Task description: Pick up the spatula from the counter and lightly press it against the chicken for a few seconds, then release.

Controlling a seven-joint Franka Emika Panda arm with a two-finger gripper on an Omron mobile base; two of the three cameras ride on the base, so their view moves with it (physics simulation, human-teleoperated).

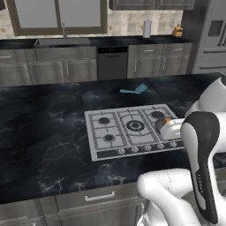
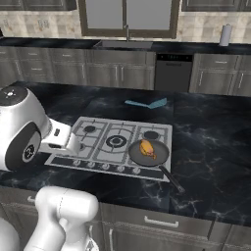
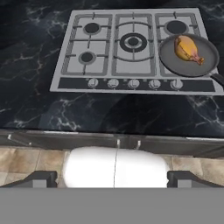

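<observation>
Entry, remote station. In the hand view the gripper (image 3: 114,179) has its two dark fingertips (image 3: 41,178) spread wide at the lower corners, and nothing sits between them. The camera looks down from the front edge of the black marble counter (image 1: 44,132) onto the cooktop (image 3: 131,48).

The spatula (image 1: 134,90), light blue, lies flat on the counter just beyond the far edge of the cooktop. I see the same in the right base view (image 2: 146,103): blade to the right, handle pointing left. It is untouched and well apart from the hand.

The chicken (image 2: 147,148), golden brown, sits in the dark pan (image 2: 135,152) over the front right burner. The pan handle (image 2: 171,179) runs out to the front right across the counter. I also see the chicken (image 3: 188,49) at upper right in the hand view, inside the pan (image 3: 168,61)
</observation>
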